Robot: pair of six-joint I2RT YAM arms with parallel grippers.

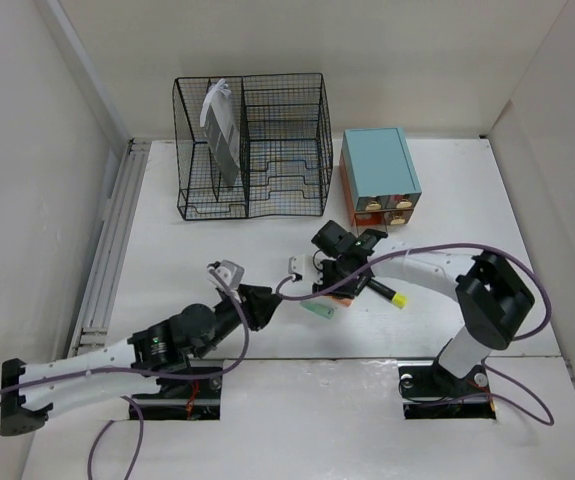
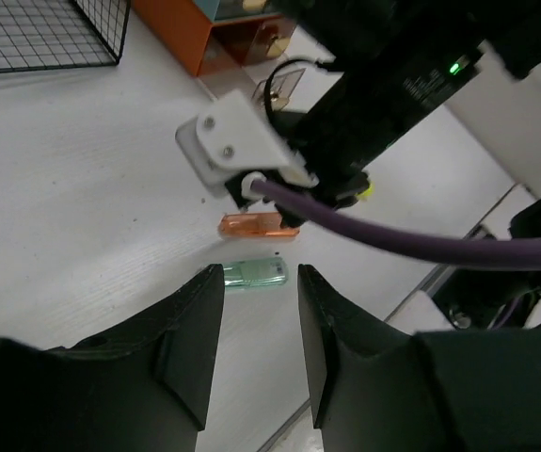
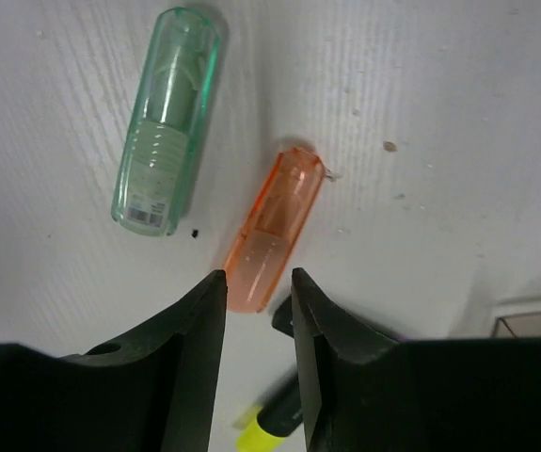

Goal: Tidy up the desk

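The white desk [image 1: 167, 260] holds a translucent green case [image 1: 319, 311], an orange case [image 1: 341, 296] and a yellow-tipped highlighter [image 1: 392, 295]. My right gripper [image 1: 335, 288] is open just above the orange case. In the right wrist view the gripper [image 3: 258, 275] straddles the near end of the orange case [image 3: 275, 231]; the green case [image 3: 167, 122] lies to its left. My left gripper [image 1: 264, 305] is open and empty. In the left wrist view it [image 2: 261, 270] points at the green case [image 2: 256, 274], with the orange case [image 2: 258, 225] just beyond.
A black wire-mesh rack [image 1: 252, 145] holding papers stands at the back. A teal-topped drawer box [image 1: 379, 172] stands to its right. The highlighter [image 3: 275, 424] lies under my right gripper. White walls enclose the desk.
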